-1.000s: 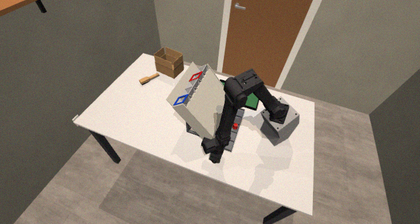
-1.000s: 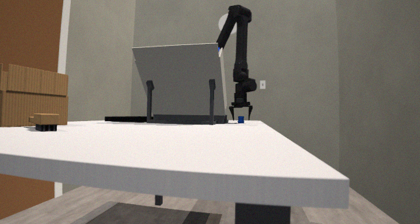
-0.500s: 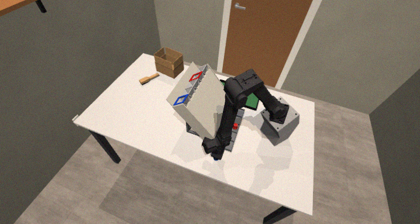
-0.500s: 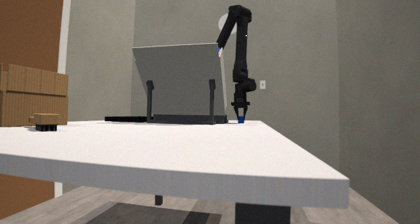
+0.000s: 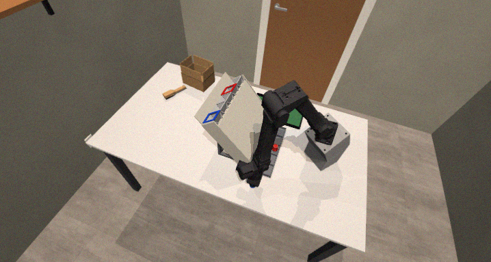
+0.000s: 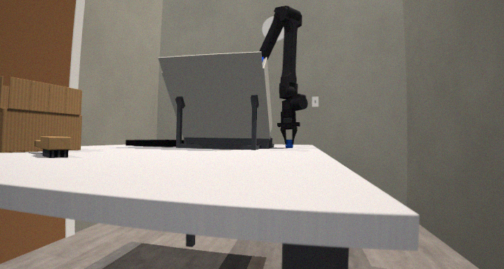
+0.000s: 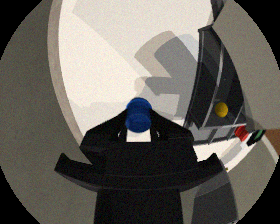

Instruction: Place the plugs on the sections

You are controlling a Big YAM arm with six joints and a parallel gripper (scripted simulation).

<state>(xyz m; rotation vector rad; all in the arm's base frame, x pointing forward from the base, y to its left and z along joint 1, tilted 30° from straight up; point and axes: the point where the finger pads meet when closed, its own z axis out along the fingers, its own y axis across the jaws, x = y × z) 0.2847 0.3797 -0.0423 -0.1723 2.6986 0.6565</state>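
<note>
My gripper points straight down at the table beside the end of the grey section base and is shut on the blue plug, which rests on the table top. The blue plug also shows between the fingers in the wrist view, and its edge peeks out under the wrist in the top view. The red plug sits on the front part of the dark base behind my arm. The tilted grey cover carries the red-banded funnel and the blue-banded funnel. A yellow marble lies in a section.
A cardboard box and a wooden brush lie at the far corner of the table. A green tray sits behind the cover near the arm's grey base block. The table edge is close to my gripper.
</note>
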